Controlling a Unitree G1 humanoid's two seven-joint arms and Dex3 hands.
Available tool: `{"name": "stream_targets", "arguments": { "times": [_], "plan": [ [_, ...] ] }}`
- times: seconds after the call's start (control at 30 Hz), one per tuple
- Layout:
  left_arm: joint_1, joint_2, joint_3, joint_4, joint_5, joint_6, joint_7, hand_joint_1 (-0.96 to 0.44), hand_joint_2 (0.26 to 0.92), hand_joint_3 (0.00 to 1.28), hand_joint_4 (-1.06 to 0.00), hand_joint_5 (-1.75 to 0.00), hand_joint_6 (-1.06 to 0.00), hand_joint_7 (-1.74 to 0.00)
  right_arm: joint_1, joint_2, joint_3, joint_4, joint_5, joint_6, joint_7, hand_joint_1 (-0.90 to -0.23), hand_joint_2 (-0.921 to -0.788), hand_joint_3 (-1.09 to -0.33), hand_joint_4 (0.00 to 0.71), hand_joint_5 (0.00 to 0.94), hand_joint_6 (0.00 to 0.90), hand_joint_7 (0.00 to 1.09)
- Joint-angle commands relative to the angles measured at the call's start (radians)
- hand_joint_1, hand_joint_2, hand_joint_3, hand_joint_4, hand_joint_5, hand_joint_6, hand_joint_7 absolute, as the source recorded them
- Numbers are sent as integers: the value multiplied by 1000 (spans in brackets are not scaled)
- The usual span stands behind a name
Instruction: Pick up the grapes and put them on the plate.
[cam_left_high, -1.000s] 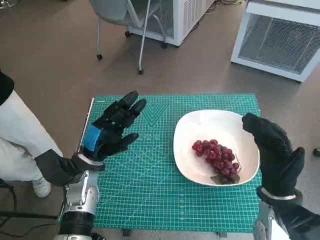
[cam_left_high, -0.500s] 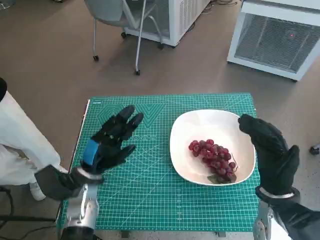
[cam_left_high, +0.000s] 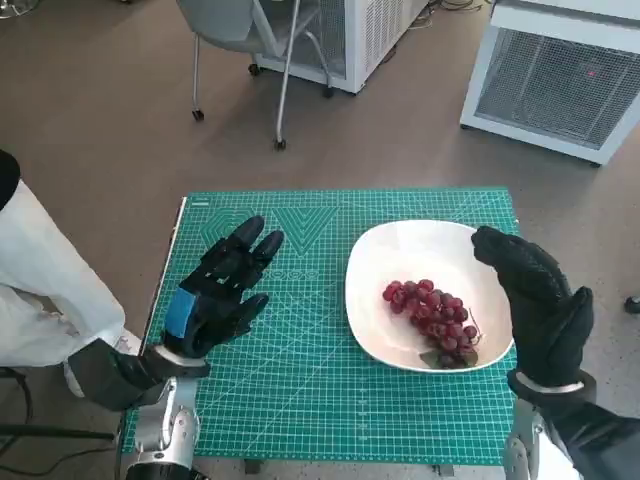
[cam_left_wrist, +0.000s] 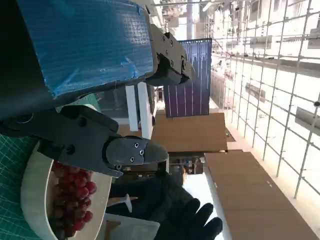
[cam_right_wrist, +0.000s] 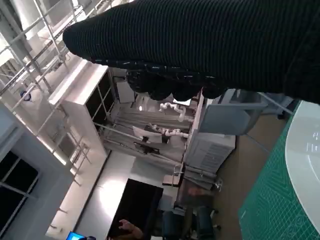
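The bunch of dark red grapes lies inside the white shallow oval plate, toward its near right side, on the green gridded cutting mat that covers the counter. The blue-taped black left hand hangs above the mat left of the plate, its fingers stretched out and slightly apart, holding nothing. The black knit-gloved right hand stands over the plate's right rim (fingers loosely extended, empty), clear of the grapes.
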Motion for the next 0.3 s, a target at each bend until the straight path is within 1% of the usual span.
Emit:
{"name": "stream_targets", "arguments": {
  "times": [0.03,0.3],
  "plan": [
    [6,-3,4,-21,-7,9,6,-371,921,264,-377,-15,-459,-54,10,0,0,11,2,17,5,-489,-921,-559,458,5,108,679],
    [5,-4,3,-19,-3,0,6,-378,921,268,-376,-12,-454,-52,10,-1,0,7,3,22,6,-491,-921,-560,458,5,109,678]
  ]
}}
